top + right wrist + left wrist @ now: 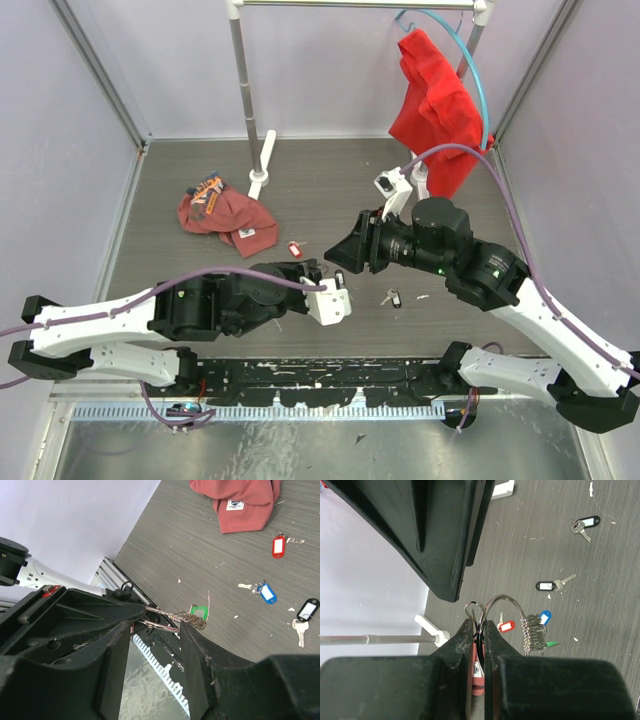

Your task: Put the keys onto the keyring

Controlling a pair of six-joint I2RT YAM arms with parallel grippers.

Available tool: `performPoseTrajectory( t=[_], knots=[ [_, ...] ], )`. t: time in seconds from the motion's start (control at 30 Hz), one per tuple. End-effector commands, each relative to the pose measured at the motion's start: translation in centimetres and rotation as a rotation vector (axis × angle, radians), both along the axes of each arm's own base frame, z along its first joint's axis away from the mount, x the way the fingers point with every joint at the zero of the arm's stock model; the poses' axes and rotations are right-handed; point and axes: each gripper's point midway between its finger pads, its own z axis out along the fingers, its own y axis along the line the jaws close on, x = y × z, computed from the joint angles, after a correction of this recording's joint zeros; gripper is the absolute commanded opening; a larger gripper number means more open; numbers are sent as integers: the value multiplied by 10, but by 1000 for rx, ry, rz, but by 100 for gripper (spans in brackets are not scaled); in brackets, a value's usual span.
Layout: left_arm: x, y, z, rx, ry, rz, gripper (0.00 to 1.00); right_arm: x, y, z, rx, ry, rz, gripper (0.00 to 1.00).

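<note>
Left hand [478, 627] clamps the keyring [501, 597] over the middle of the tabletop [320, 190] while the right hand [160, 622], jaws apart, straddles it from two o'clock; closing off-line could twist the thin wire out of that pinch.

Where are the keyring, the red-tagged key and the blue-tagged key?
keyring [503, 597], left wrist view, on the top of its wire loop.
red-tagged key [278, 546], right wrist view, on the middle of its red tag.
blue-tagged key [268, 593], right wrist view, on the middle of its blue tag.
</note>
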Motion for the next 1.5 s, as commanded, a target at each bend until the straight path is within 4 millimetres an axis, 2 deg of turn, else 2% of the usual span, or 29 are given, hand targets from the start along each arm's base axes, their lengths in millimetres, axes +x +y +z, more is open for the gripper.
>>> performPoseTrajectory(
  t=[0.0,0.6,0.97,1.13,1.27,1.4,1.47],
  knots=[
    [2,-3,12,-54,6,3,0,1,2,29,79,-26,-33,50],
    [4,-4,13,-45,3,-1,0,-10,22,15,69,5,52,36],
    [6,-3,11,-41,1,6,0,-15,29,10,62,20,91,18],
    [6,-2,14,-53,3,9,0,-17,30,10,65,10,105,2],
    [4,-2,19,-85,15,-2,0,-17,30,16,91,-20,108,1],
    [-1,-1,28,-153,34,-28,7,-20,28,25,122,-46,120,1],
    [-5,-1,32,-184,43,-45,14,-24,30,29,142,-53,143,1]
  ],
)
